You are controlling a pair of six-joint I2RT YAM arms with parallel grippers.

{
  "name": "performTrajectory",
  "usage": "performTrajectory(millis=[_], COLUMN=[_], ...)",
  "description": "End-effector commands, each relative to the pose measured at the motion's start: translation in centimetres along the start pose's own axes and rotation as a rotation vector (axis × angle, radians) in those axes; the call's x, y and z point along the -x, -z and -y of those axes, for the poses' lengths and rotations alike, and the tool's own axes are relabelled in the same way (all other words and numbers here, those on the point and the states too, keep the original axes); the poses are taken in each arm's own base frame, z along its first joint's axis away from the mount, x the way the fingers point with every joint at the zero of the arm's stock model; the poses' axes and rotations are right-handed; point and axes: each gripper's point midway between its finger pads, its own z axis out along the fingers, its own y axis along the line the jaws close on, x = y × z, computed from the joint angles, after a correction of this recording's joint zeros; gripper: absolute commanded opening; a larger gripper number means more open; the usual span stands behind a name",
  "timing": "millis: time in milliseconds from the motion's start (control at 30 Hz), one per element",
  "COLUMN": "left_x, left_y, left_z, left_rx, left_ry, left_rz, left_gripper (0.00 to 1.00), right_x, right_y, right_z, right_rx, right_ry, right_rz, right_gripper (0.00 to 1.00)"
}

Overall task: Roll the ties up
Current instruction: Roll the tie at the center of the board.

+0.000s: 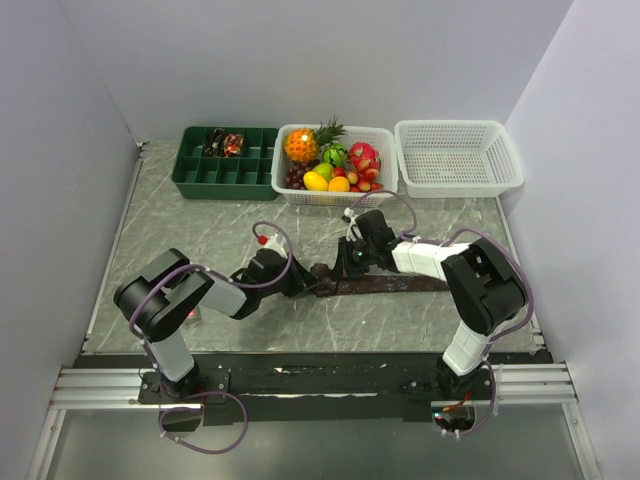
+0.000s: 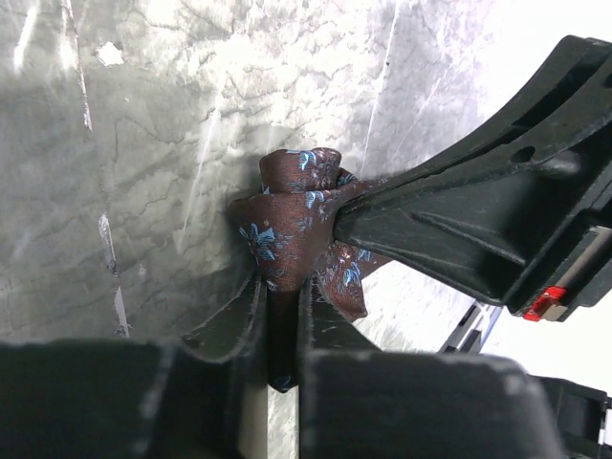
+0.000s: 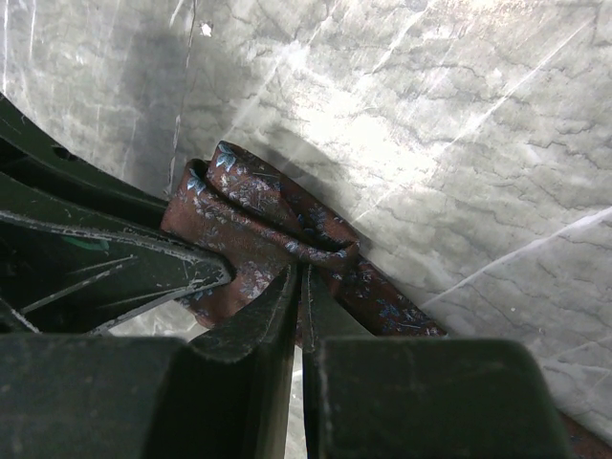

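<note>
1. The tabletop [image 1: 200, 225] is a glossy grey sheet with a marble pattern. Bright glare streaks show on it in both wrist views.
2. Plain white walls [image 1: 60, 150] close the table in at 9, 12 and 3 o'clock. An aluminium rail [image 1: 300, 385] runs along the 6 o'clock edge and carries both arm bases.
3. A green compartment tray [image 1: 200, 190] sits at 11 o'clock on the back edge. Small dark coils [image 1: 222, 145] lie in its rear compartments, too small to make out further.
4. A white basket [image 1: 340, 200] at 12 o'clock holds fruit [image 1: 330, 165]. A second white lattice basket [image 1: 460, 188] stands just beside it at 1 o'clock.
5. The tie [image 1: 400, 285] lies near the table's centre. Its flat tail runs toward 3 o'clock and its 9 o'clock end is gathered into a loose roll of brown cloth with blue flowers.
6. The left gripper [image 2: 280, 287] reaches in from 8 o'clock, its fingers pressed together on the roll's fabric.
7. The right gripper [image 3: 299, 277] comes in from 3 o'clock. It is clamped on a fold of the same roll, just beside the left one.
</note>
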Motion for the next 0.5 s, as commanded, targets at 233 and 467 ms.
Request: performTrajectory(millis=[233, 467], left_x=[2.7, 3.2], left_y=[1.3, 1.8], left_z=[0.0, 0.0], left_rx=[0.162, 0.222], left_ry=[-0.181, -0.240], left_rz=[0.047, 0.050], left_gripper=[0.01, 0.01], right_x=[1.6, 1.2], right_y=[1.7, 1.1], right_z=[-1.1, -1.0], right_rx=[-0.005, -0.017], right_ry=[0.031, 0.031], right_rz=[0.071, 0.054], right_gripper=[0.12, 0.12])
